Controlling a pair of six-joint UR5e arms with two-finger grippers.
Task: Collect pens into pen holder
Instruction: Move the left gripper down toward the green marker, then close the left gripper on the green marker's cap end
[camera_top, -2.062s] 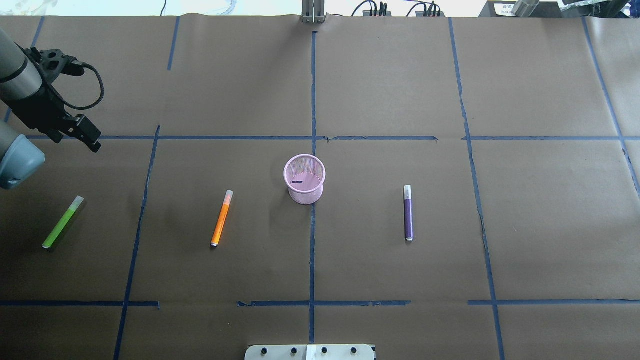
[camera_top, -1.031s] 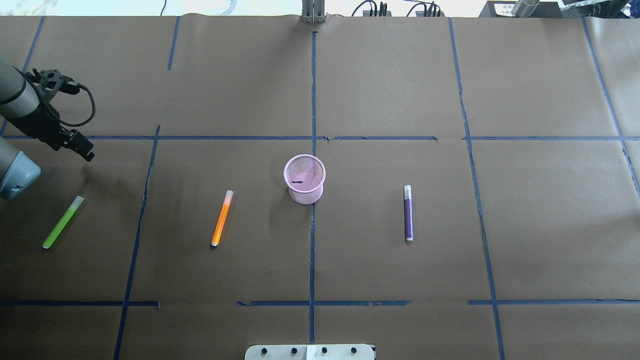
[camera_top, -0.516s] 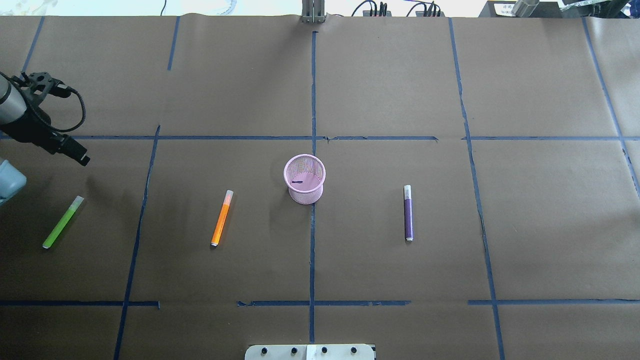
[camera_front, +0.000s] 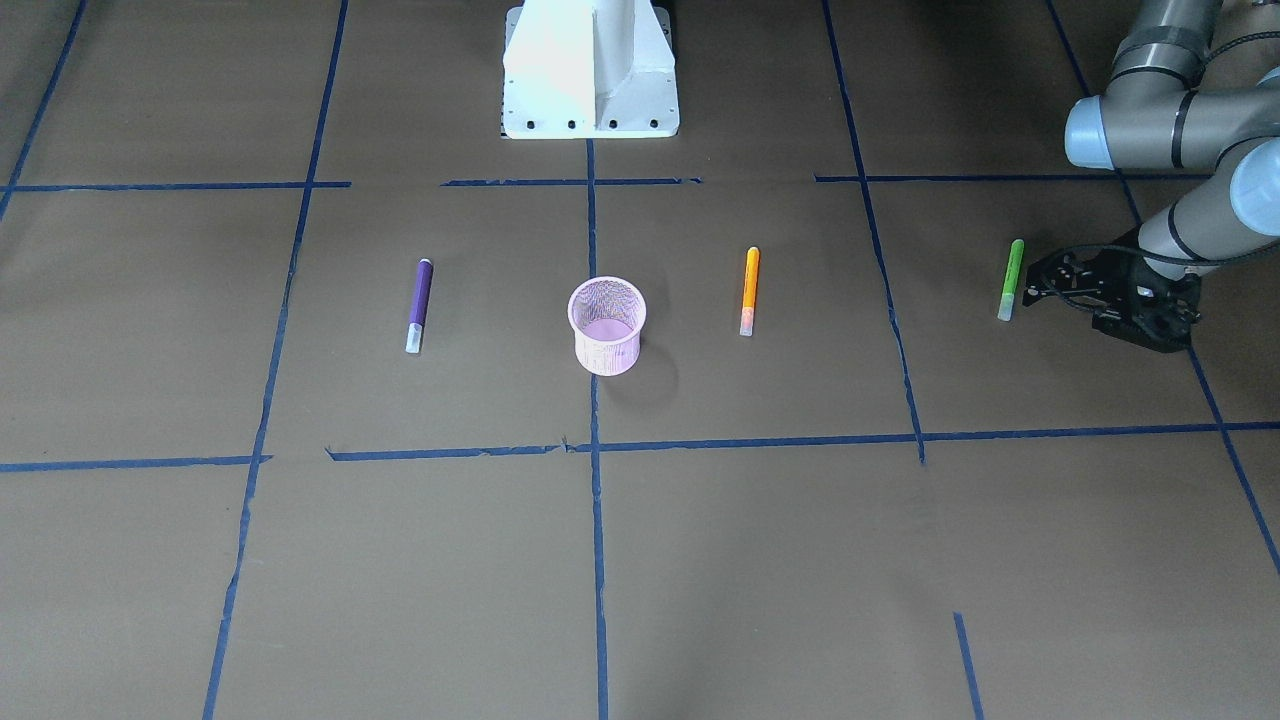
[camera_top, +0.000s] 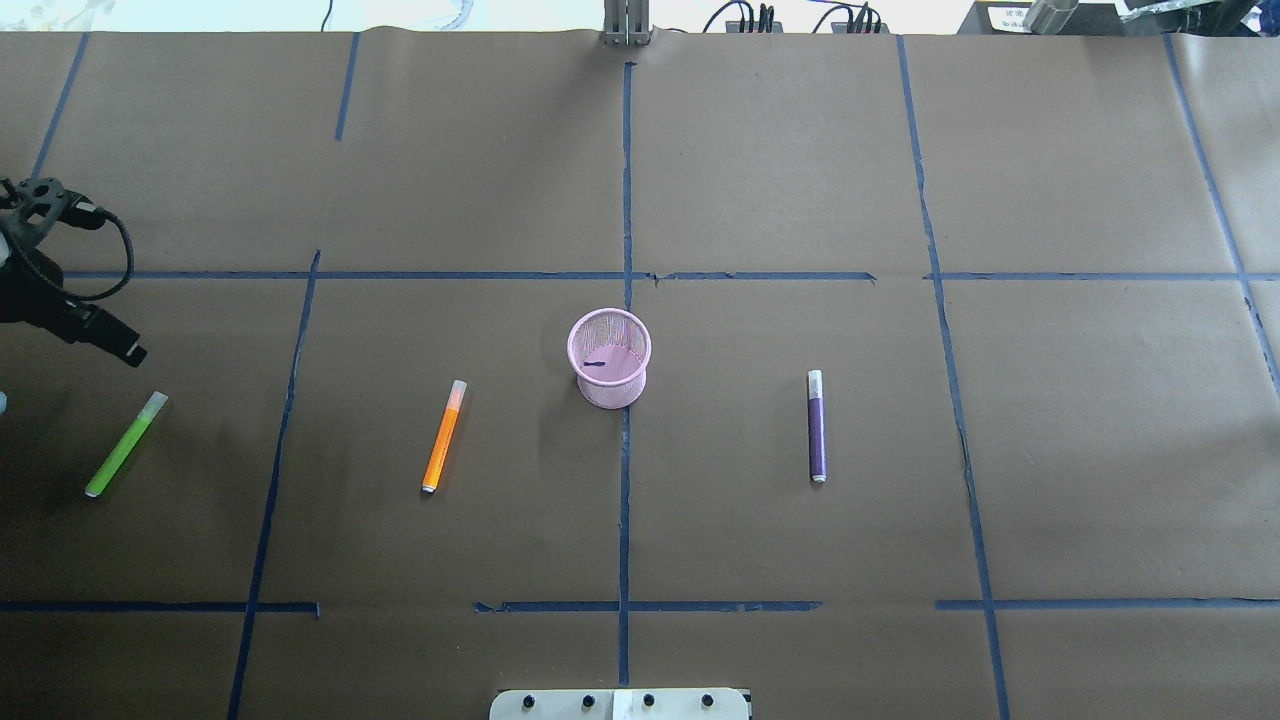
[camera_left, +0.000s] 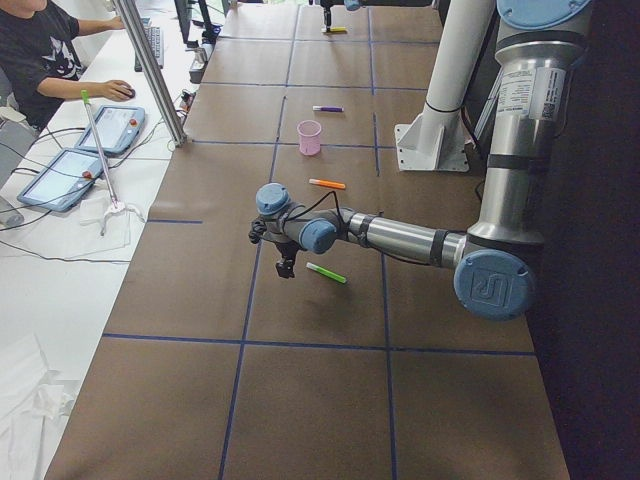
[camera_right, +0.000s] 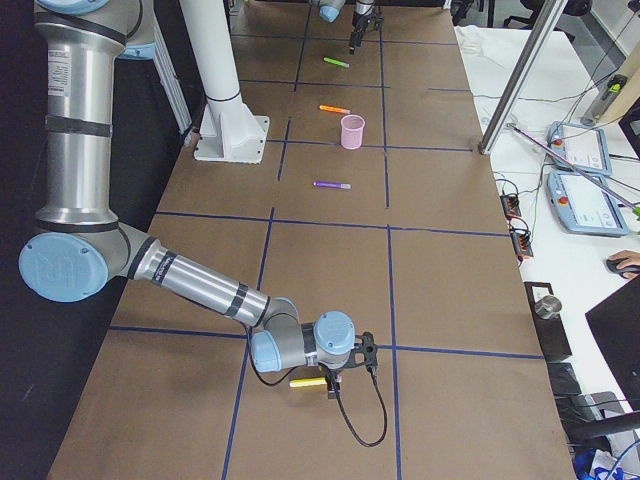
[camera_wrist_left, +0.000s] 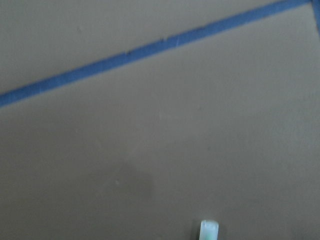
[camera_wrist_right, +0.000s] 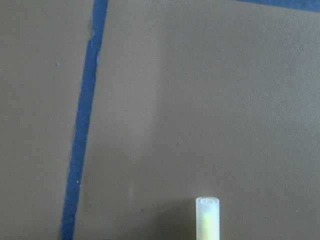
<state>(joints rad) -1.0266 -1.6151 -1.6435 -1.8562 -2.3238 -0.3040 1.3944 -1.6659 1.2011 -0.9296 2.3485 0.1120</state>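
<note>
The pink mesh pen holder (camera_top: 609, 358) stands upright mid-table and holds no pens; it also shows in the front view (camera_front: 607, 325). The orange pen (camera_top: 444, 436) lies to its left and the purple pen (camera_top: 817, 426) to its right. The green pen (camera_top: 126, 444) lies near the left edge. My left gripper (camera_top: 128, 350) hovers just beyond the green pen's capped end (camera_front: 1006, 308), apart from it, and looks open and empty. The cap's tip (camera_wrist_left: 209, 230) shows in the left wrist view. My right gripper (camera_right: 345, 375) shows only in the right and left side views, and I cannot tell its state.
A yellow pen (camera_right: 308, 382) lies at the table's far right end, by my right gripper; its whitish cap (camera_wrist_right: 207, 215) shows in the right wrist view. Blue tape lines (camera_top: 625, 200) grid the brown paper. The robot base (camera_front: 590, 70) stands at the table's edge.
My left gripper has moved toward the overhead view's left edge and down, closer to the green pen's capped end. The pens and the holder have not moved.
</note>
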